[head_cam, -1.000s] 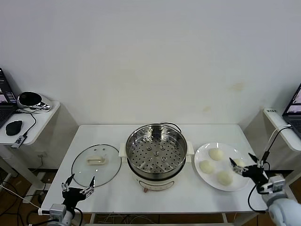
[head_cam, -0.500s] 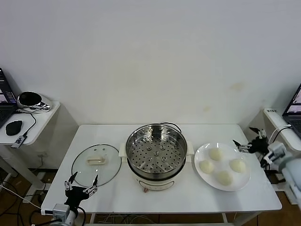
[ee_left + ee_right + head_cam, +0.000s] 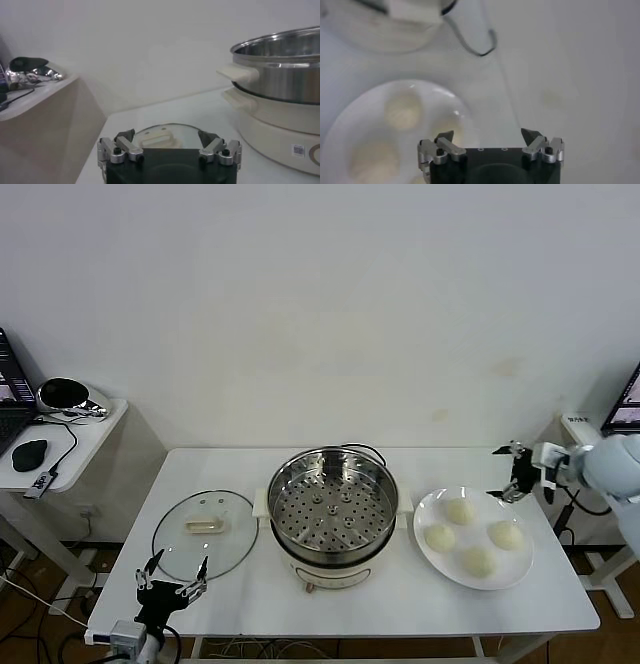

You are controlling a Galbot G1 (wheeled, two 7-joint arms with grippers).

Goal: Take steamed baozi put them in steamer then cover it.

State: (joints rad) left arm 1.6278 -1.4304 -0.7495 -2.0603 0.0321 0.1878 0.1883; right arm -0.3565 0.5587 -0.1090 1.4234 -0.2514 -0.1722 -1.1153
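Jaws on both arms stand spread wide and hold nothing. What has changed is on the right: a second ago the right gripper (image 3: 512,471) hung high by the right edge of the plate, and since then the arm has swung back at about the same height, so it now hovers above the counter (image 3: 230,469) just beyond the plate's far right rim. From its own wrist view it looks down on the buns from above, which reads to me as lining up for a first pick, not a retreat.

Nothing else has shifted. The steamer (image 3: 333,500) sits mid-counter, uncovered, its perforated tray bare. The glass lid (image 3: 204,532) lies flat to the steamer's left, apart from it. The white plate (image 3: 430,559) lies to the steamer's right, just beside its handle, with all four steamed baozi (image 3: 459,511) on it, none touched.

The left gripper (image 3: 170,584) waits low at the counter's near left edge, facing the lid, about where it was.

So the loading has not begun: four buns to move, then the lid. I'd guess the bun nearest the right jaws goes first.
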